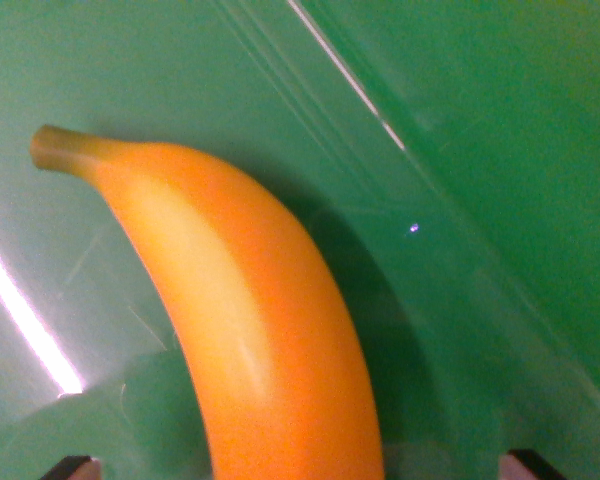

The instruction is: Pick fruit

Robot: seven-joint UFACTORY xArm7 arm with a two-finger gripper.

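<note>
- Orange-yellow is pretty much all we get here: a banana [250, 330] fills the middle of the wrist view, super close to the camera.
- Its stem end, a bit greenish-brown, points to the upper left of the wrist view, and the body curves down and runs off the bottom edge, so we can't see the other end.
- A paler yellow stripe runs along the banana's length, looks like one of its flat faces catching the light.
- It's lying on a glossy green surface [500, 120], which looks like plastic. There are curved lines and sloped shading in it, so it may be the inside of a bowl or bin, but we honestly can't tell which.
- A few bright white glare streaks show on the green, one at lower left and a thin one near the top centre, plus a tiny light dot to the banana's right.
- The banana throws a dark shadow onto the green on its right side.
- The gripper [298, 466]: we only see two dark fingertips [72, 467] poking in at the bottom corners, one on each side of the banana.
- They sit wide apart, well clear of the fruit on both sides, so the jaws are spread and aren't holding anything.
</note>
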